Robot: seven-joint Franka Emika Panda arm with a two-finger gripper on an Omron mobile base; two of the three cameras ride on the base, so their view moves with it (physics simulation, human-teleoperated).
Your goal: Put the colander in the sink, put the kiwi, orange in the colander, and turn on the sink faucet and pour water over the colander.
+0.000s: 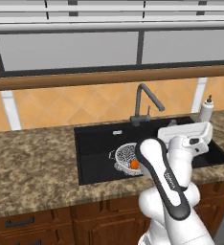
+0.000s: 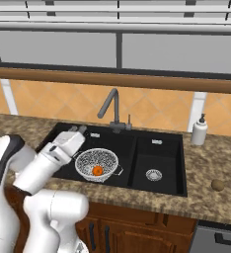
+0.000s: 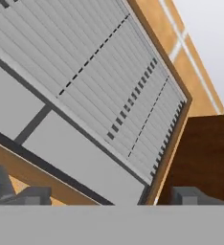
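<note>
Gripper [image 1: 170, 123] is hanging over the sink [image 1: 92, 143] in the left base view, tips mostly hidden behind the wrist; the colander [image 1: 126, 157] is sitting in the large basin with the orange [image 1: 134, 164] inside.

From the right base view, the gripper [image 2: 79, 129] is standing open and empty, while the kiwi [image 2: 217, 185] is lying on the counter [image 2: 206, 197] far right, near the soap bottle [image 2: 200, 130]. Reaching across risks clipping the faucet [image 2: 112, 111].

Through the hand view, fingertips [image 3: 188, 195] are pointing up at the window blinds [image 3: 85, 72], so the kiwi could be misjudged and rolled off.

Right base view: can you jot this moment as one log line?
colander: in sink | orange: in colander | kiwi: on counter | gripper: open
</note>
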